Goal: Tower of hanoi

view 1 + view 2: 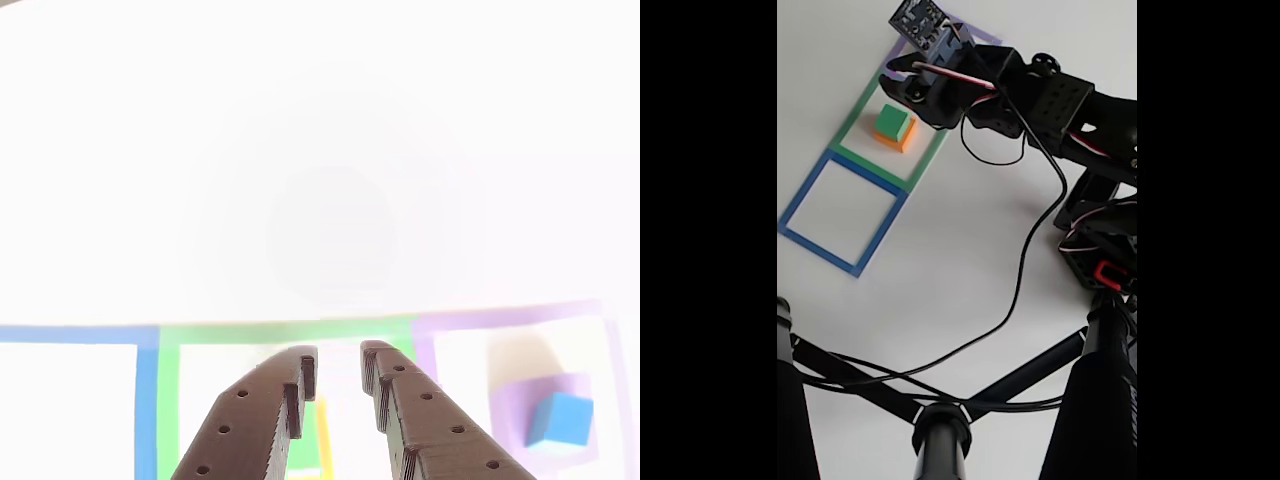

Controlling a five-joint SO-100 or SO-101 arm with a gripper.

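Observation:
In the other view my gripper (338,358) reaches in from the bottom edge, its dark brown fingers (250,420) apart with nothing between them. It hangs over the green square outline (168,400). A thin yellow strip (323,430) shows below the gap. To the right the small blue cube (560,420) sits on the purple block (512,408) inside the purple outline (425,345). In the fixed view the green block (893,121) rests on the orange-yellow block (900,143) inside the green outline (852,120), and the gripper (903,88) hovers just behind that stack.
The blue outline (805,190) lies beside the green one with nothing in it. The arm's body (1060,110) and a black cable (1025,270) cross the right side of the white table. Black stand legs (940,440) fill the bottom of the fixed view.

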